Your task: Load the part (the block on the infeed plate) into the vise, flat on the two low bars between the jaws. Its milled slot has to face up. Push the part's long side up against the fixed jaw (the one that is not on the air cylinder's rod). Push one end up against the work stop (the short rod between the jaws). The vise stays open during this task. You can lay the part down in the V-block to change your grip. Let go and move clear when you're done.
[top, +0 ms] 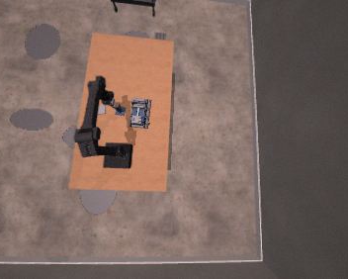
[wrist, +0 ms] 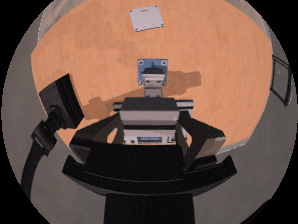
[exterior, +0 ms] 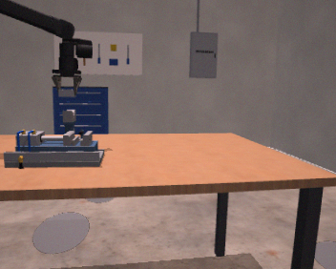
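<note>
The claw (top: 118, 106) (exterior: 67, 91) (wrist: 149, 113) is open above the grey block (exterior: 67, 93) (wrist: 150, 113), which rests on the V-block stand, out of the vise (top: 140, 114) (exterior: 55, 147). In the exterior view, no background shows between the block's lower edge and the V-block stand (exterior: 69, 115) (wrist: 153, 79), and the vise sits lower still, nearer that camera. The stand's blue base (top: 120, 112) (wrist: 142, 69) lies between the vise and the bare infeed plate (top: 102, 109) (wrist: 146, 18), apart from both. The black arm base (top: 109, 163) (wrist: 70, 100) occupies one side of the tabletop; the opposite side gives a broad open stretch, running past the vise to the table's end. The vise's outer side stands some way inside the table's long edge. As for writing, the grey wall cabinet (exterior: 203, 62) bears one dark line, too small to read, and the infeed plate carries a tiny dark mark, also illegible.
</note>
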### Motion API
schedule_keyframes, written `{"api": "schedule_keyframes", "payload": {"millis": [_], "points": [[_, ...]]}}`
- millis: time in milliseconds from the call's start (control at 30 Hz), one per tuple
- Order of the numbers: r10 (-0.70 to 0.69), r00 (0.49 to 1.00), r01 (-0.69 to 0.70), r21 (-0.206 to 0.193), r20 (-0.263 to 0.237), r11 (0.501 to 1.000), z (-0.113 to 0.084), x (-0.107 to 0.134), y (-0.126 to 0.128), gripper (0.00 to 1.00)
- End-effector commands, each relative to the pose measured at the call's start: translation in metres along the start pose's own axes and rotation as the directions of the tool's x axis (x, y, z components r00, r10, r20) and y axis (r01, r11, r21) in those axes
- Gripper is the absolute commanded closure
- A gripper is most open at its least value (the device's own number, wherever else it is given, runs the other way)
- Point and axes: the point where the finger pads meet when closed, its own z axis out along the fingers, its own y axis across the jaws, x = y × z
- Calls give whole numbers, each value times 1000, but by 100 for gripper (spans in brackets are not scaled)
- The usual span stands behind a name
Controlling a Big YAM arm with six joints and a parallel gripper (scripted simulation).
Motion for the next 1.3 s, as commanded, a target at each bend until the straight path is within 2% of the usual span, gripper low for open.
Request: {"api": "schedule_keyframes", "payload": {"millis": [0, 800, 1000, 1100, 1133, 1267], "points": [[3, 1000, -6, 86, 29, 996, -38, 0, -22, 100], [41, 999, -43, 84, 31, 996, -41, 3, -23, 100], [88, 996, -89, 49, 22, 995, -26, 8, -29, 100], [100, 995, -101, 47, 22, 994, -26, 10, -29, 100], [111, 993, -113, 66, 29, 991, -34, 11, -30, 100], [172, 985, -173, 47, 24, 984, -26, 19, -35, 100]]}}
